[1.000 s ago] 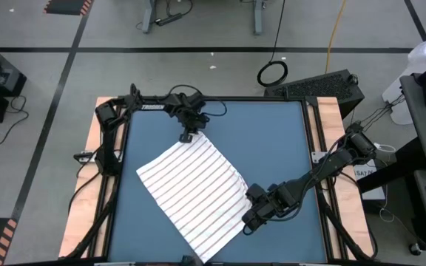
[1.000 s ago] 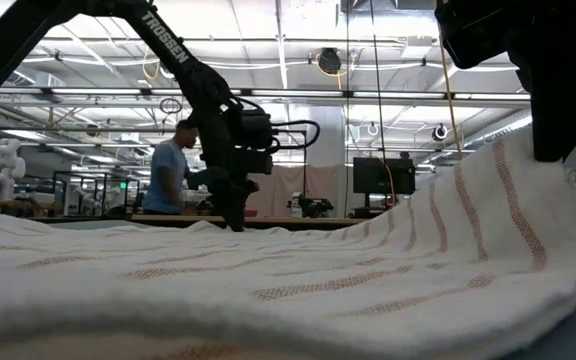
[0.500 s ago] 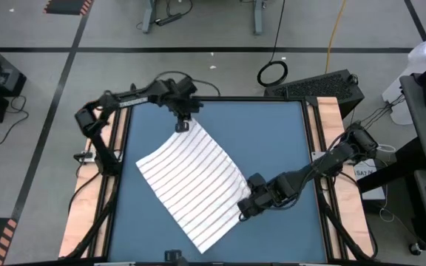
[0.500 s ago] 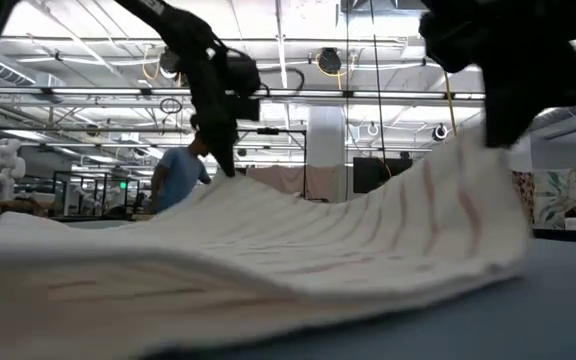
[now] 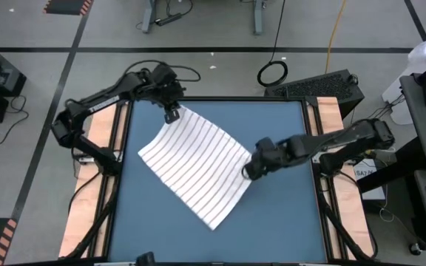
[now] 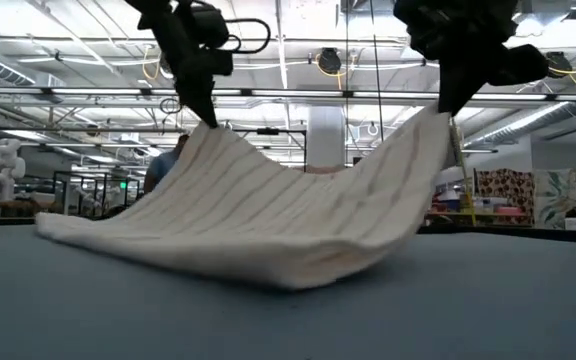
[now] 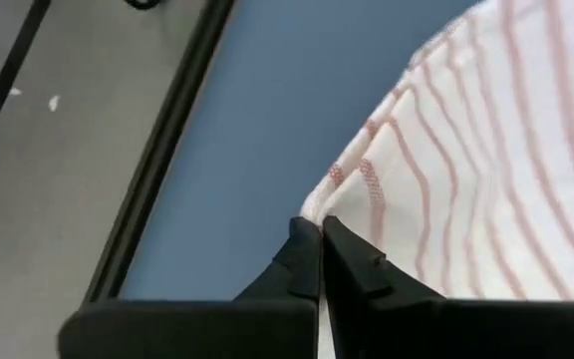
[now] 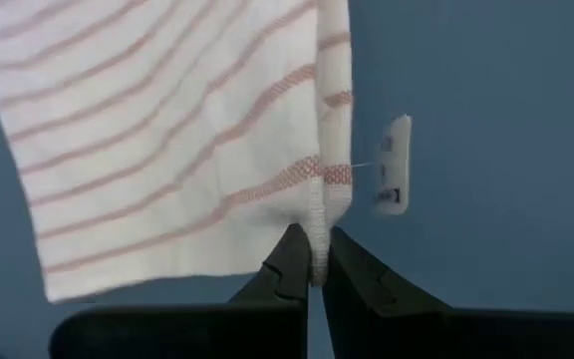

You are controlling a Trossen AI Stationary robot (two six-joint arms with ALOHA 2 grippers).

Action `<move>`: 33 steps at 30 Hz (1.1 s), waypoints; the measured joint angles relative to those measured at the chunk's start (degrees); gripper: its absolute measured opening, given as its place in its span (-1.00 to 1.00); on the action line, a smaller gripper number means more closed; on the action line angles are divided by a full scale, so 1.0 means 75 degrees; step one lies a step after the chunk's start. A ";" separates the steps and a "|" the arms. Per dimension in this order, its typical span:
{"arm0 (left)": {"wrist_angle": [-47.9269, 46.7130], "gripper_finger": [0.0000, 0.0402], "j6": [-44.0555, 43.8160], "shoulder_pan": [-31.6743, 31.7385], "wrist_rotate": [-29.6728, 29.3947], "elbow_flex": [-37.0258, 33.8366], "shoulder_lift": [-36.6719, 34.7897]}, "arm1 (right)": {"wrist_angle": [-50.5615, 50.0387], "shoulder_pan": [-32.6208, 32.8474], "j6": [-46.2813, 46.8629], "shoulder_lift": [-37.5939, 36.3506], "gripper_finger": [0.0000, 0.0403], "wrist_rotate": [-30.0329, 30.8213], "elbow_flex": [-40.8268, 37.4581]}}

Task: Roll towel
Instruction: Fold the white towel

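Note:
The towel [image 5: 198, 159] is a white cloth with narrow dark stripes, set diagonally on the blue tabletop [image 5: 287, 222]. My left gripper [image 5: 173, 112] is shut on its far corner, and my right gripper [image 5: 248, 171] is shut on its right corner. Both corners are raised. In the low view the towel [image 6: 268, 225] sags between the two grippers, with its middle and near part on the table. It also shows in the left wrist view [image 7: 486, 160] and the right wrist view [image 8: 167, 130]. My left gripper pinches the towel's far corner [image 7: 317, 207] between its two fingers, from above. The corner is lifted clear and the cloth slopes down from it to the table. My right gripper pinches the hemmed edge at the towel's right corner [image 8: 317, 214] between its two fingers, from above. A small white tag [image 8: 393, 165] hangs beside the hold. The corner is lifted clear and the cloth hangs down to the table.
Wooden side rails [image 5: 91, 177] and a dark frame border the blue tabletop. Bare blue surface lies at the near right and near left. A person [image 6: 168, 165] shows far behind the table in the low view.
Both grippers have gone up and toward the table's far edge, the left also toward the left edge, each keeping its corner. The towel's two held corners have lifted clear, and the whole cloth has slid toward the far edge; its middle now sags between them.

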 joint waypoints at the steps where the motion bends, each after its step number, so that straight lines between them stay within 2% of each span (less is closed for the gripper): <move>1: -0.0011 -0.99 -0.0145 0.0014 -0.0062 0.0000 -0.0054 | -0.0102 -0.0172 -0.0219 -0.0131 -0.97 0.0019 0.0000; 5: -0.0364 -0.99 -0.0763 0.0040 -0.0168 -0.0003 -0.0337 | -0.0122 -0.0804 -0.0854 -0.0493 -0.97 0.0078 0.0000; 8: -0.0775 -0.99 -0.1155 0.0031 -0.0159 -0.0003 -0.0568 | 0.0211 -0.1073 -0.0968 -0.0681 -0.97 -0.0211 0.0000; 15: -0.1420 -0.99 -0.1196 0.0002 0.0039 -0.0003 -0.1079 | 0.0909 -0.0861 -0.0648 -0.0725 -0.97 -0.0682 0.0000; 18: -0.1626 -0.99 -0.1145 0.0002 0.0058 -0.0009 -0.1133 | 0.0653 -0.0634 -0.0540 -0.0631 -0.97 -0.0643 0.0003; 21: -0.1057 -0.99 -0.0790 0.0002 0.0054 -0.0276 -0.1134 | -0.0165 -0.0524 -0.0573 -0.0452 -0.97 -0.0410 0.0003; 25: 0.0443 -0.99 -0.0669 0.0019 -0.0032 -0.0874 -0.1062 | -0.1366 -0.0525 -0.0580 -0.0100 -0.97 0.0155 -0.0003; 30: 0.1841 -0.99 -0.0033 0.0082 -0.0164 -0.1169 -0.0977 | -0.1419 -0.0667 -0.0997 0.0112 -0.97 0.1008 -0.0003; 33: 0.2014 -0.99 0.0034 0.0144 -0.0161 -0.1174 -0.0941 | -0.1075 -0.0788 -0.1283 0.0117 -0.97 0.0937 -0.0003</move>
